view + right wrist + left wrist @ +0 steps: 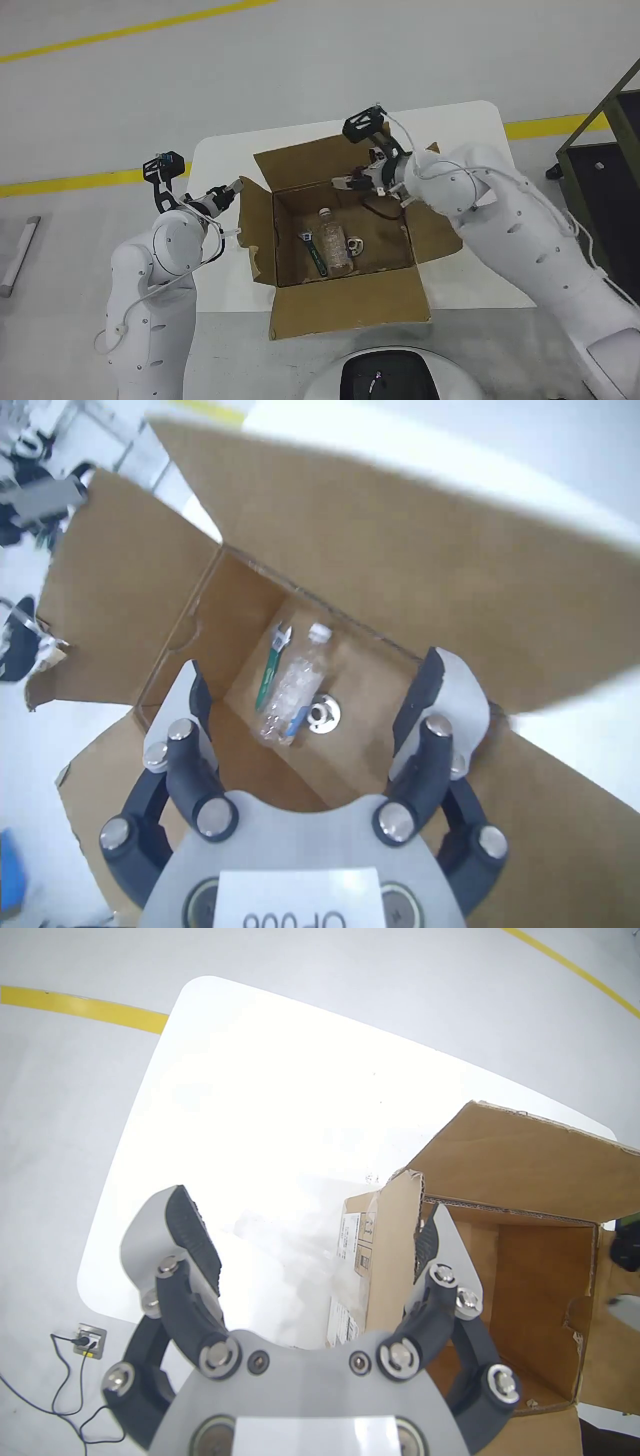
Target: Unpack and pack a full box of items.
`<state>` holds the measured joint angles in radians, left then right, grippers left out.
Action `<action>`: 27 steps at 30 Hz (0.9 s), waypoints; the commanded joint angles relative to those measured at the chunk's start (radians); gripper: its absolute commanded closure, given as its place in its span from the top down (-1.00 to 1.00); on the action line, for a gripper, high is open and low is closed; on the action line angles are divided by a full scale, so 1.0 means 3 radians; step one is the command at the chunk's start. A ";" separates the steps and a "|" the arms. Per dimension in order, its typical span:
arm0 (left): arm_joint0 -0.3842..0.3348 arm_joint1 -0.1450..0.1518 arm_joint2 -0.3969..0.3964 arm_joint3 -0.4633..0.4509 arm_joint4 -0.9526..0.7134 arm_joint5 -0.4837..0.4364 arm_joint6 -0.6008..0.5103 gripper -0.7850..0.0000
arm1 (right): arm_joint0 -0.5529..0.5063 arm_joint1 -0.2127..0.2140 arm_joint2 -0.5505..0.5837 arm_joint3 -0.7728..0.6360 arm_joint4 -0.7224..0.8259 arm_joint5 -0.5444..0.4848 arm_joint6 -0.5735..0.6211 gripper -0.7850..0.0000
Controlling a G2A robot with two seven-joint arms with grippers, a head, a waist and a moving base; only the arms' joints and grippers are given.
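— While both arms hang by the open brown cardboard box [350, 300] on the white table [230, 150], can you make out any writing?

— Some, though little I could read from where I stand. The left wrist camera catches printed labels [362, 1248] with small symbols on the box's outer side wall. The right wrist camera catches a white sticker [297, 895] with dark characters on that gripper's base, cut off at the edge.

— And inside the box?

— Three things lie side by side on the box floor. I see a green-handled adjustable wrench [272, 665], a clear plastic bottle with a white cap [295, 682] right against it, and a round silver metal fitting [322, 712] just beside the bottle's base. The bottle carries a small blue patch, any print too small to tell.

— What about the tools?

— The left gripper [307, 1208] is released, fingers spread, just outside the box by its side flap. The right gripper [314, 662] is released too, spread wide above the box opening near the far wall.

— Does the overhead camera add anything?

— It takes in both arms at once, one on either side of the box, with all four flaps folded outward.
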<state>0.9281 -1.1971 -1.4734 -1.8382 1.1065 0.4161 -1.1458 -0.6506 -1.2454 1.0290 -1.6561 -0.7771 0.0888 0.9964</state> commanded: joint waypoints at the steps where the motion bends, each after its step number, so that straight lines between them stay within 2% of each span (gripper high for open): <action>1: 0.0000 0.0000 0.0000 0.0000 0.0000 0.0000 0.0000 1.00 | -0.0411 0.0083 0.0331 -0.0624 -0.0361 0.0051 -0.0047 -1.00; 3: 0.0000 0.0000 0.0000 0.0000 0.0000 0.0000 0.0000 1.00 | -0.0726 0.0142 0.0562 -0.0990 -0.0662 0.0104 -0.0109 -1.00; 6: 0.0000 0.0000 0.0000 0.0000 0.0000 0.0000 0.0000 1.00 | -0.1114 0.0194 0.0878 -0.1374 -0.0796 0.0133 -0.0200 -1.00; 12: 0.0000 0.0000 0.0000 0.0000 0.0000 0.0000 0.0000 1.00 | -0.1775 0.0264 0.1581 -0.1820 -0.0951 0.0218 -0.0256 -1.00; 19: 0.0000 0.0000 0.0000 0.0000 0.0000 0.0000 0.0000 1.00 | -0.2399 0.0273 0.2301 -0.1774 -0.0675 0.0452 -0.0456 -1.00; 23: 0.0000 0.0000 0.0000 0.0000 0.0000 0.0000 0.0000 1.00 | -0.2590 0.0263 0.2317 -0.1603 -0.0574 0.0477 -0.0534 -1.00; 27: 0.0000 0.0000 0.0000 0.0000 0.0000 0.0000 0.0000 1.00 | -0.2592 0.0261 0.2311 -0.1595 -0.0558 0.0484 -0.0541 -1.00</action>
<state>0.9281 -1.1971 -1.4734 -1.8382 1.1065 0.4161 -1.1458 -1.4287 -1.1671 1.7219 -2.1337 -0.9438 0.2344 0.8337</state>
